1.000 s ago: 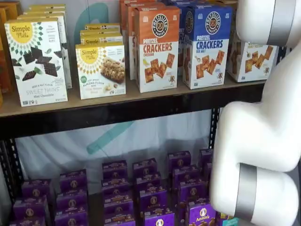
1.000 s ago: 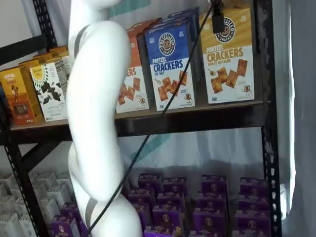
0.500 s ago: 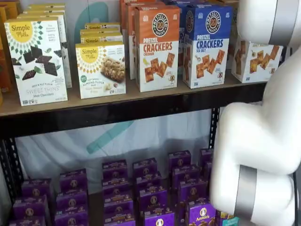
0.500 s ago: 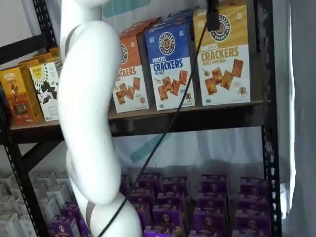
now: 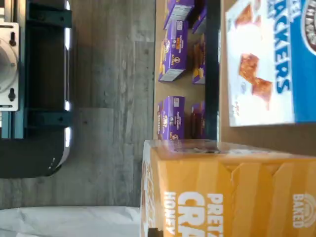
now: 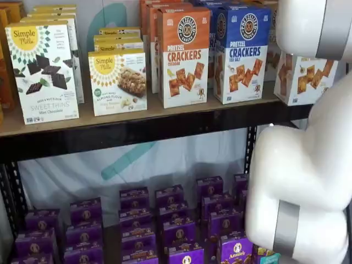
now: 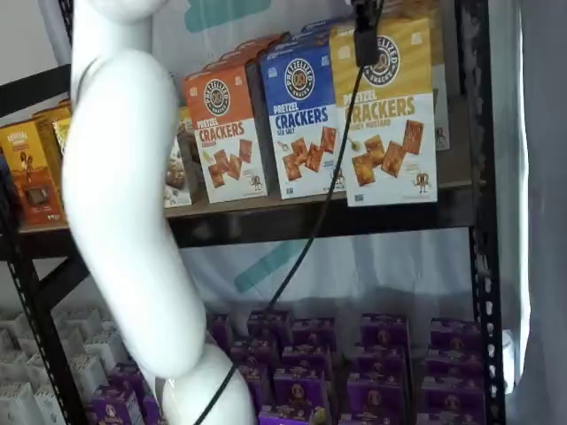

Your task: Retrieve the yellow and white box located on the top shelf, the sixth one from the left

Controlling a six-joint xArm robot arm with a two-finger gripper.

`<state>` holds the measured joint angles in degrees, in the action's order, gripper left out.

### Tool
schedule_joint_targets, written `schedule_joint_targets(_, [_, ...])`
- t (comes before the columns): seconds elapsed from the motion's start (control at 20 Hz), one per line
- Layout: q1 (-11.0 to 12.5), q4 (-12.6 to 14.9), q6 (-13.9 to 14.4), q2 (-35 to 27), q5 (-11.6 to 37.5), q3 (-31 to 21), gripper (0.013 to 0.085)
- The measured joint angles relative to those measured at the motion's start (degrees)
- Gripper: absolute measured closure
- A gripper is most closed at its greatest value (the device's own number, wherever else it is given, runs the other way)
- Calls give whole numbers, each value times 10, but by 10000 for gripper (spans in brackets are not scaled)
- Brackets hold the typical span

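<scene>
The yellow and white box (image 7: pixel 386 115) is at the right end of the top shelf (image 7: pixel 292 221), pulled forward so its base hangs past the dark front edge. My gripper (image 7: pixel 365 49) shows as a black finger over the box's upper front, with a cable hanging beside it, and is shut on the box. In a shelf view only the box's white lower part (image 6: pixel 306 80) shows beside my white arm (image 6: pixel 308 165). The wrist view shows the box's yellow top (image 5: pixel 232 192) close up.
A blue cracker carton (image 7: pixel 306 115) stands right next to the held box, then an orange one (image 7: pixel 226 133). White Simple Mills boxes (image 6: pixel 43 71) stand further left. Purple boxes (image 6: pixel 176 225) fill the lower level. A black upright (image 7: pixel 478 177) stands right of the held box.
The yellow and white box has come forward off the shelf with the gripper. It now stands ahead of the blue carton, and its base is past the front edge.
</scene>
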<state>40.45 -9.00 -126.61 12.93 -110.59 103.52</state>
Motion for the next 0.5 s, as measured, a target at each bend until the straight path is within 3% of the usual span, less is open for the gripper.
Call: schedule_joint_targets(0.5, [-50,25,39,96,-13,-109,370])
